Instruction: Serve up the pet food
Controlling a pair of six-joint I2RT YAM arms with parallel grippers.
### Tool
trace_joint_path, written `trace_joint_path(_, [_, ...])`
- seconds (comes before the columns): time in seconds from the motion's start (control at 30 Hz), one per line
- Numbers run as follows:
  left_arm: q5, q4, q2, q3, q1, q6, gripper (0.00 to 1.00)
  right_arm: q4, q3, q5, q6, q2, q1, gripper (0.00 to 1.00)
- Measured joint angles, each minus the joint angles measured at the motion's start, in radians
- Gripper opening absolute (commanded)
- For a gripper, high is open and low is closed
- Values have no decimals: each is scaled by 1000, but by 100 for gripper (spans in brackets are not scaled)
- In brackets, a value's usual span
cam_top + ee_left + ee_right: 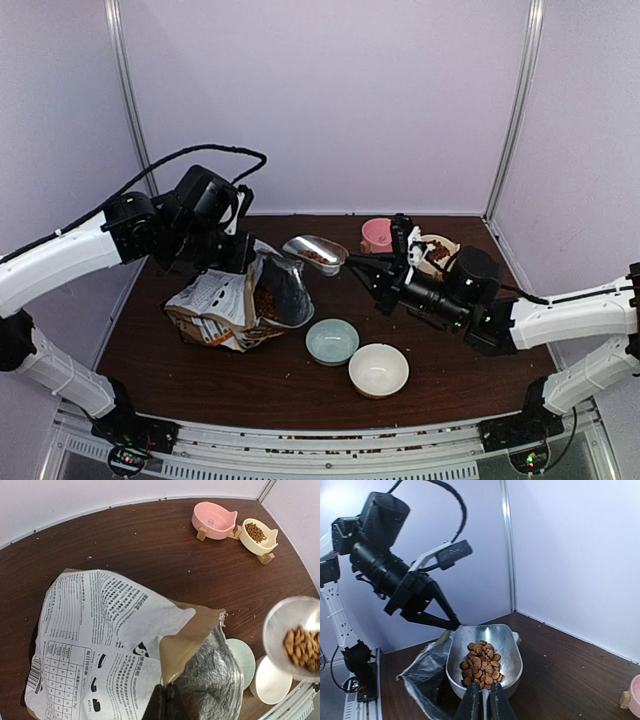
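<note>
Noted at the right gripper (483, 696): pressed almost together, pinching the thin handle of a metal scoop (504, 636). Held level, mouth forward, presumably so as not to spill. Inside the scoop, a loose heap of pet food (481, 662), piled toward the handle end. Carried in the air just above the open mouth of the bag (100, 630), well short of any bowl.

Noted at the left gripper (166, 702): closed hard on the upper lip of the bag, where brown paper meets foil lining (205, 675). Lifted there, probably to prop the mouth open and steady the sack against the scoop's drag. Slumped otherwise on the table (200, 372), printed side up.

Further out, toward the near edge: a pale green bowl (331, 341) and a white bowl (378, 369), just beside each other, both without food. Likely candidates for this load.

At the far right corner: a pink bowl (377, 235), bare inside, and just beside it a cream bowl (256, 545) with some kibble in it already. Cannot tell which dish is meant.

Judged stage: past scooping, short of pouring. Next, by estimate: swing over a bowl, then tip slowly. Risk: pellets rolling off the open front lip on the way.
</note>
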Motion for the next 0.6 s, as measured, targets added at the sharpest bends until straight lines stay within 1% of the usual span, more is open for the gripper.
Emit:
trace_joint_path(0.13, [-6, 0, -16, -6, 0, 0, 0, -95, 47, 15, 0, -18, -103, 0])
trace_joint_path(0.33, [-16, 8, -41, -29, 0, 0, 0, -277, 119, 16, -17, -50, -323, 0])
trace_joint_path(0.5, [-16, 13, -41, -30, 0, 0, 0, -434, 212, -10, -54, -12, -480, 0])
trace_joint_path(0.6, [-16, 14, -41, -31, 0, 0, 0, -499, 260, -29, -74, 37, -532, 0])
